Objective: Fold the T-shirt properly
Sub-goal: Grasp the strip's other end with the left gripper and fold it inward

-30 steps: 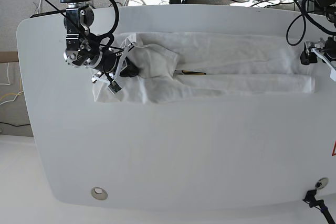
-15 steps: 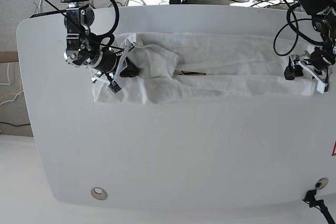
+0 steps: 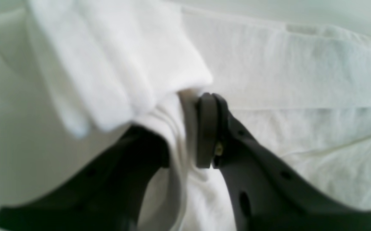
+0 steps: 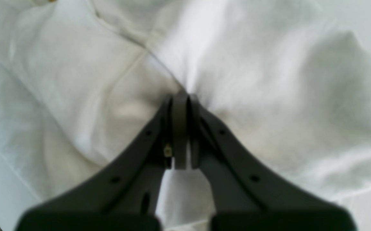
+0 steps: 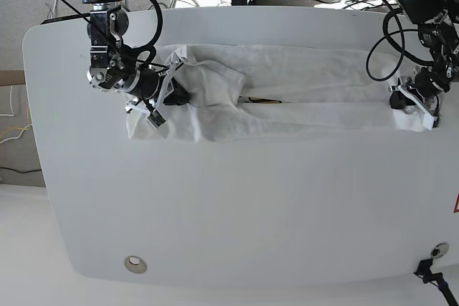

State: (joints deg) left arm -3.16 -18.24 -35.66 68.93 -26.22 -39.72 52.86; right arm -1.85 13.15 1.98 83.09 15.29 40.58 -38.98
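White T-shirt (image 5: 301,84) lies as a long band on table (image 5: 237,206). L gripper (image 5: 412,103) at 3 o'clock pinches its end fold; R gripper (image 5: 163,98) (9 o'clock) clamped on bunched cloth.

The T-shirt (image 5: 287,87) is white and lies as a long, narrow band across the far part of the worktop, folded lengthwise with its plain side up. A seam line runs along the middle of the band, and a small yellow and dark sliver of print peeks out at that fold near the centre. One end is bunched and rumpled into raised folds; the other end is lifted slightly, its edge curled over. The cloth is creased throughout, with soft wrinkles along its length.
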